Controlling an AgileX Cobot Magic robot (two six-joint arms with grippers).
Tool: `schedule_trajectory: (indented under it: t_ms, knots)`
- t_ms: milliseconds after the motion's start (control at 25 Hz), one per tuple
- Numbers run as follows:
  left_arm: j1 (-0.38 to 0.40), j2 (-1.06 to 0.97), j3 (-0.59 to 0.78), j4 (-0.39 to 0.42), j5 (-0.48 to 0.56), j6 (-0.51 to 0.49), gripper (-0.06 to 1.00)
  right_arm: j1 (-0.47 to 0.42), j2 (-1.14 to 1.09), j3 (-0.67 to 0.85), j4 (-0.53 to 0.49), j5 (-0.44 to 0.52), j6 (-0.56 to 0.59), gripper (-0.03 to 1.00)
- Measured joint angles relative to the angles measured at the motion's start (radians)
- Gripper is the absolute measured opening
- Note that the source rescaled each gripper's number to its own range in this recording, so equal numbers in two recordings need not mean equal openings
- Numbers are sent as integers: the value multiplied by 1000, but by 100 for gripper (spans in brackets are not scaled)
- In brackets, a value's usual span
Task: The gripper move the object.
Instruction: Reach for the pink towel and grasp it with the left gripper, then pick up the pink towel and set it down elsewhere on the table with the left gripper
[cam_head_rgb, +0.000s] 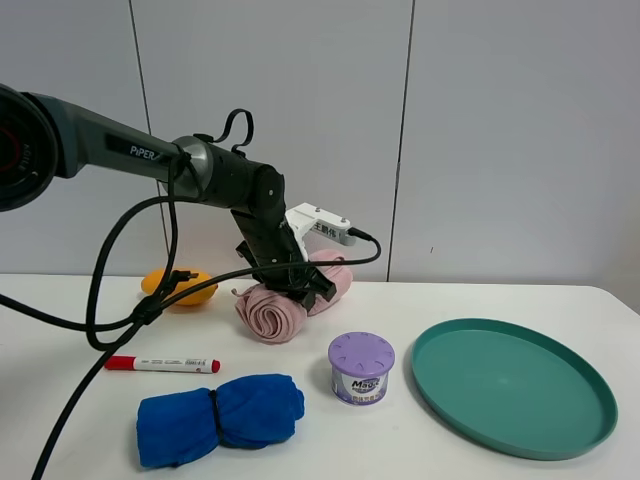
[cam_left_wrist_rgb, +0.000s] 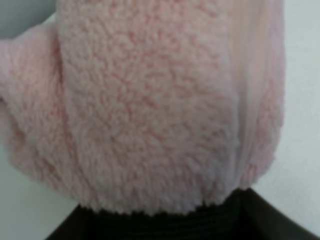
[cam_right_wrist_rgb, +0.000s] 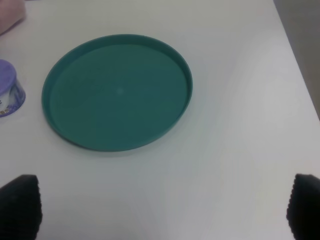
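A blue cloth (cam_head_rgb: 220, 415) lies at the lower left of the frame, on the white bench (cam_head_rgb: 450, 300). In the middle the left gripper (cam_head_rgb: 300, 285) sits on the pink rolled towel (cam_head_rgb: 272, 312); its jaws are almost shut. The right gripper (cam_right_wrist_rgb: 165, 210) holds its jaws wide over open bench near the green plate (cam_head_rgb: 513, 385). Grey wall panels (cam_head_rgb: 500, 120) stand behind.

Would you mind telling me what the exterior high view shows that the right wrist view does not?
Only exterior high: the left gripper at the pink towel, an orange object, a red marker, a blue cloth. Only right wrist: the right gripper, fingers spread wide. Both: the green plate, the purple jar, a corner of the towel.
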Motion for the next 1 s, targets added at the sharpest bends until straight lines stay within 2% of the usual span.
schedule_trajectory:
  t_ms: [160,440,680,1000]
  knots:
    - [-6,-4,0,4,6,0,0,0,0,0,0,0,0,100]
    - [-62,-146,0,-19,106,0,0,0,0,0,0,0,0,100]
    - [-155,-324,-1,-90,134,0,0,0,0,0,0,0,0,100]
    - [-313,-379,-6,-189,139,0,0,0,0,0,0,0,0,100]
